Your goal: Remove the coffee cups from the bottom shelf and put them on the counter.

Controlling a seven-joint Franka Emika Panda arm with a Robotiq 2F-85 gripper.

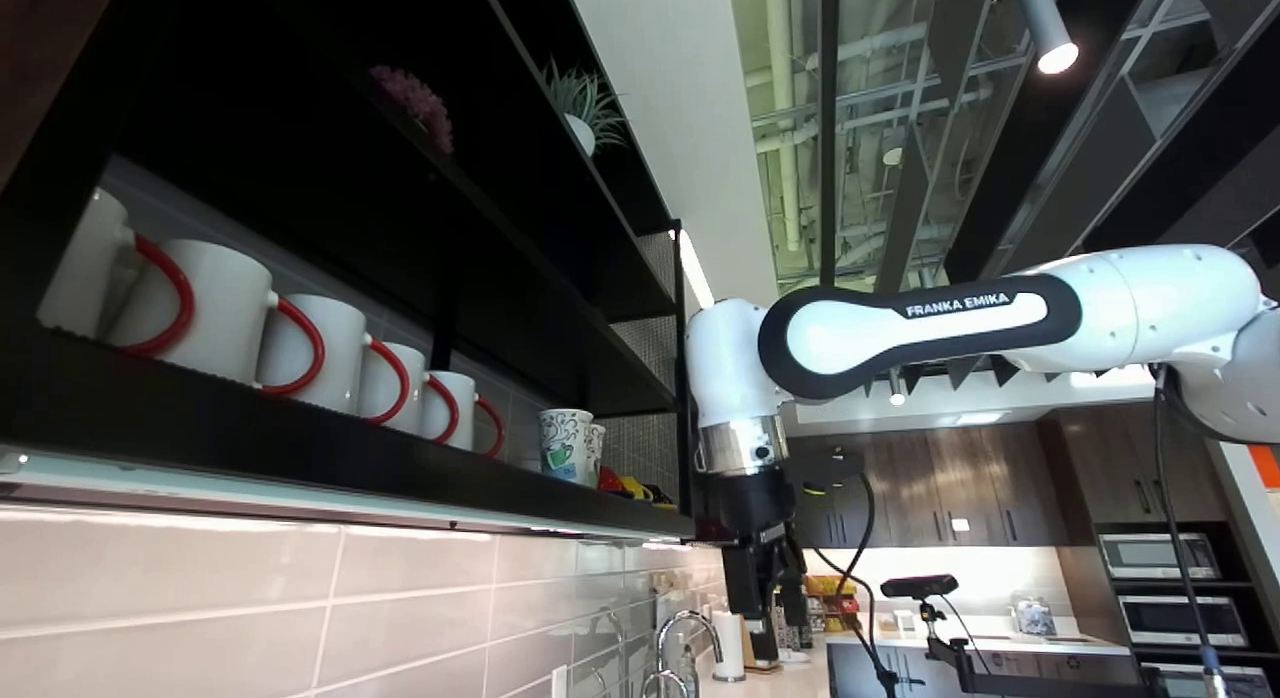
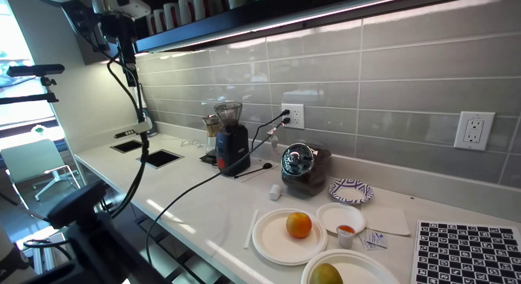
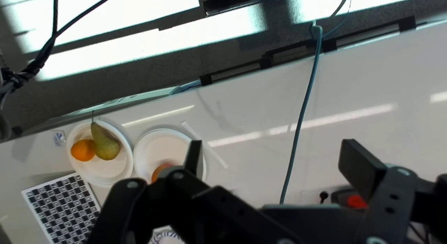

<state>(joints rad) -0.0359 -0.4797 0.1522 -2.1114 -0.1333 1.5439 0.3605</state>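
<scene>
Two small tapered pale coffee cups with a green-teal pattern stand upright on the bottom shelf. The nearer cup partly hides the other cup. The shelf's front edge also shows in an exterior view, where the cups are hard to tell from the mugs. My gripper points down in front of the shelf, its fingers below shelf level and apart from the cups. In the wrist view the gripper is wide open with nothing between its fingers. The white counter lies well below it.
White mugs with red handles line the same shelf. On the counter are a coffee grinder, a dark jar, plates with fruit and a checkered board. A cable crosses the counter under the gripper.
</scene>
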